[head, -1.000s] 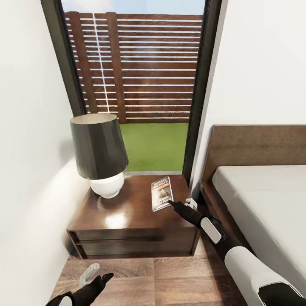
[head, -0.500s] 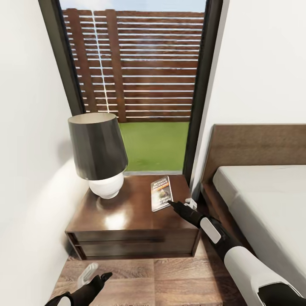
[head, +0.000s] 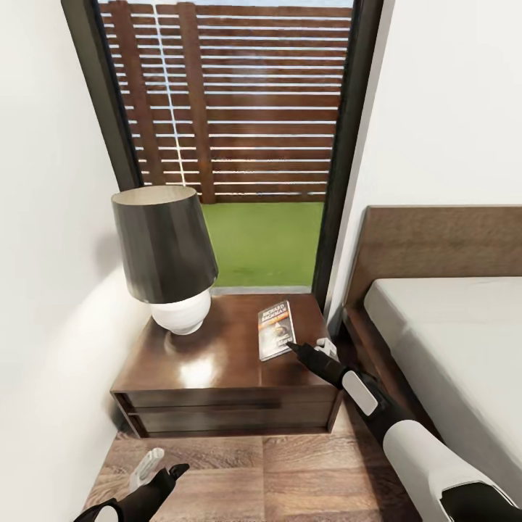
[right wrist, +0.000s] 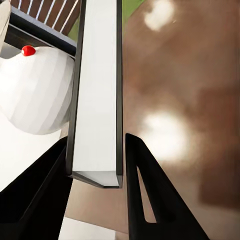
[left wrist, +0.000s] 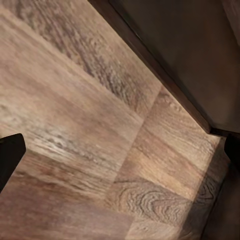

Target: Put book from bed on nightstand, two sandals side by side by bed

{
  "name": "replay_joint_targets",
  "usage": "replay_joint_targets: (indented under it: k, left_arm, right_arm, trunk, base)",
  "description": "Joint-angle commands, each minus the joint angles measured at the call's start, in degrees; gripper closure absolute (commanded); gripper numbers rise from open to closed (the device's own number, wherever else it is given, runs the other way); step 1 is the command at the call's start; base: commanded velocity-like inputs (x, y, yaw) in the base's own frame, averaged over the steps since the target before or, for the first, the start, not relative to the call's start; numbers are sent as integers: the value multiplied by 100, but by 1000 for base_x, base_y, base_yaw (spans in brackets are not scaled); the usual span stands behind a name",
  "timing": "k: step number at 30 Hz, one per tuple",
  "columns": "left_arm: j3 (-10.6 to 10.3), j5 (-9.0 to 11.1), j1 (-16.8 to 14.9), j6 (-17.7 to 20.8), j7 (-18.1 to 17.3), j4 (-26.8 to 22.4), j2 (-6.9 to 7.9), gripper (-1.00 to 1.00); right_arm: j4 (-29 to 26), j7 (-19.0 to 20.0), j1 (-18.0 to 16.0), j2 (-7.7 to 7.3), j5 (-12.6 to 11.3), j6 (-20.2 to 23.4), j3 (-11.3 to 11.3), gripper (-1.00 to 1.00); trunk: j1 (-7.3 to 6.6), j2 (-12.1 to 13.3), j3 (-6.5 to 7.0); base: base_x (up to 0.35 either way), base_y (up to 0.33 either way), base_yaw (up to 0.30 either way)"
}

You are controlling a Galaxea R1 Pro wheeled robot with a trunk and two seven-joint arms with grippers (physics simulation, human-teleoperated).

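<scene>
Room: one bedroom with white walls, a wood-plank floor [head: 290, 471] and one tall dark-framed window [head: 239, 145] at the far side, looking onto grass and a slatted fence.
Nightstand: one dark brown nightstand [head: 225, 370], two drawers, glossy top, standing under the window between the left wall and the bed.
Lamp: one lamp [head: 165, 254] with a dark shade and a round white base, on the far left part of the nightstand top; its white base also shows in the right wrist view [right wrist: 37, 95].
Book: one book [head: 276, 330], dark cover with white lettering and an orange band, held in the air over the right part of the nightstand top, well right of the lamp. In the right wrist view its white page edge [right wrist: 97, 90] runs between the two dark fingers.
Right gripper: one right gripper [head: 304, 350], at the near corner of the book; its fingers [right wrist: 150, 195] sit closely on both sides of the book's edge, closed on it.
Left gripper: one left gripper [head: 156, 467], low over the floor in front of the nightstand, near left; its fingers are parted and hold nothing.
Bed: one bed [head: 449, 341], pale mattress, dark wooden frame and headboard, at the right, just beside the nightstand.
</scene>
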Motion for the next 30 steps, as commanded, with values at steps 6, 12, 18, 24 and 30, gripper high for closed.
replay_joint_targets:
  k: [6,12,18,24,30]
  left_arm:
    - [24,28,-2,47,-26,-2,-3,-100]
    - [25,24,-2,50,-28,-2,-4,-100]
    - [34,28,-1,51,-27,-2,9,-100]
    - [36,27,-2,48,-32,-2,16,-100]
    - [20,-19,2,20,-16,-2,21,-100]
  right_arm:
    - [-2,2,-3,-11,-56,20,26,100]
    - [-2,2,-3,-13,-56,20,26,100]
    - [-2,1,-3,-13,-56,20,26,100]
    - [-2,1,-4,-18,-60,20,26,100]
    - [-2,2,-4,-20,-64,20,26,100]
  trunk:
    - [14,-10,-138]
    - [30,-18,-271]
    - [45,-26,-404]
    - [45,-26,-404]
    - [45,-26,-404]
  base:
    - [0,0,0]
    - [0,0,0]
    - [0,0,0]
    - [0,0,0]
    - [2,0,0]
